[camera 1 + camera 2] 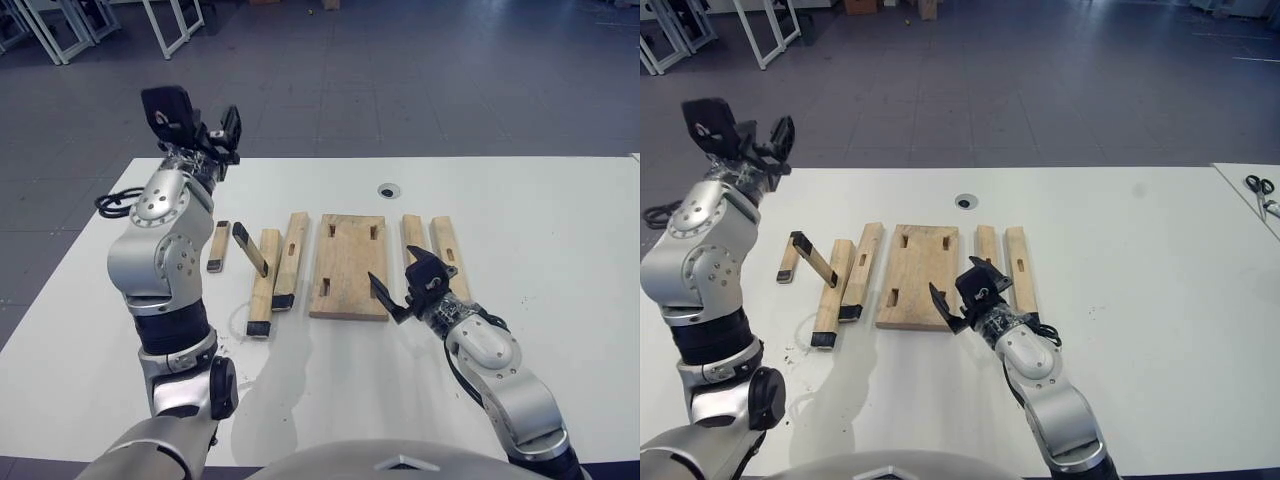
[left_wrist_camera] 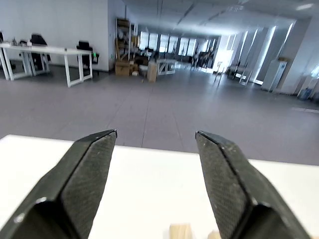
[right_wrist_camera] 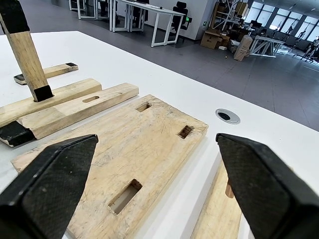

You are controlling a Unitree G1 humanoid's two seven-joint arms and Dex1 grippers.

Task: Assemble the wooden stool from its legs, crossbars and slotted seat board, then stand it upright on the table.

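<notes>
- Table (image 1: pixel 560 240): plain white.
- Seat board (image 1: pixel 348 270): light tan wood with faint grain; its slots are darker brown.
- Left pair of legs (image 1: pixel 291 255): pale yellowish wood, each capped in black at the near end, with a dark slot in the face.
- Right pair of legs (image 1: pixel 447 250): the same pale wood, dark slots.
- Short crossbar (image 1: pixel 218 245): pale wood, black tip.
- Tilted crossbar (image 1: pixel 252 250): pale wood with black ends.
- Left gripper (image 2: pixel 155 135): matte black, finely speckled pads.
- Right gripper (image 3: pixel 157 140): matte black.
- Cable hole (image 1: pixel 388 189): grey ring, dark centre.
- Floor (image 1: pixel 420 70): grey tiles with a faint grid of seams.
- Scissors (image 1: pixel 1260 185): black handles.
</notes>
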